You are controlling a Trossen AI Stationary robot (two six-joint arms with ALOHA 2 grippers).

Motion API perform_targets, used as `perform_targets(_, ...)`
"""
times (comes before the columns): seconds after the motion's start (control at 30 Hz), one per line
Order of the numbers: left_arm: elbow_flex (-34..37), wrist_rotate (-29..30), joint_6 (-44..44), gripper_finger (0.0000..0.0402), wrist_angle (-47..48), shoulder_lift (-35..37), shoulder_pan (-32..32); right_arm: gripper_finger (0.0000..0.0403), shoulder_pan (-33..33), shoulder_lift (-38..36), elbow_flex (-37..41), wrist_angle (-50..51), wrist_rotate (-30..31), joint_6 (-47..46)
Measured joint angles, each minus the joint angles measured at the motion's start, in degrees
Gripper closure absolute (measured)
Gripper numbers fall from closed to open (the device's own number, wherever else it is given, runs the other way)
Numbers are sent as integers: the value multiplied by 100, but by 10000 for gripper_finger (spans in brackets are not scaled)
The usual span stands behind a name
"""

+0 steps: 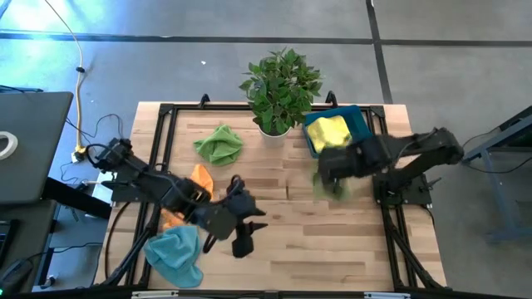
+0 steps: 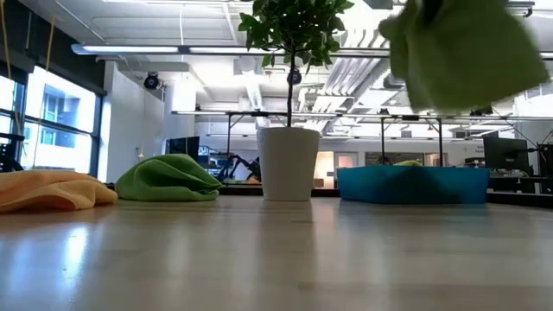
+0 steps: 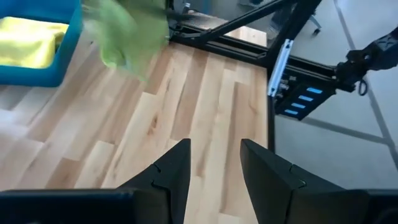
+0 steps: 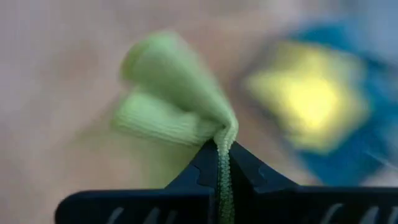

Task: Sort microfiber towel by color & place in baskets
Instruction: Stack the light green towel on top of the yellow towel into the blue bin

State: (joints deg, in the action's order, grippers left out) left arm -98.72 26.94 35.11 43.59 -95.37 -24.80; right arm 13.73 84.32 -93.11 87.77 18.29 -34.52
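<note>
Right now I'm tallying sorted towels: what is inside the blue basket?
A yellow towel lies in the blue basket. Whatever is beneath it is covered.

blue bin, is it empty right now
No, a yellow towel lies inside the blue bin, seen from the high view.

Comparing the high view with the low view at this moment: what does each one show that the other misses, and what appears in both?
Only the high view shows both arms, the left gripper open over bare wood, a teal towel, and the yellow towel inside the blue basket.

Only the low view shows the room beyond and that the carried green towel hangs clear of the table.

Both show the plant pot, the resting green towel, the orange towel and the basket.
</note>
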Motion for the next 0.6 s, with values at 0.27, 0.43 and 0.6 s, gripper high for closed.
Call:
perform_targets(0.27,9,-801,-738,273,20,86,664,402,-580,-216,143,-411,213,-423)
perform_targets(0.43,4,-1113,-1299,273,-1,187,1060,402,-1026,-185,141,-184,518,-255)
perform_targets(0.6,9,-1556,-1823,273,93,275,1461,402,-1653,-187,141,258,996,-249)
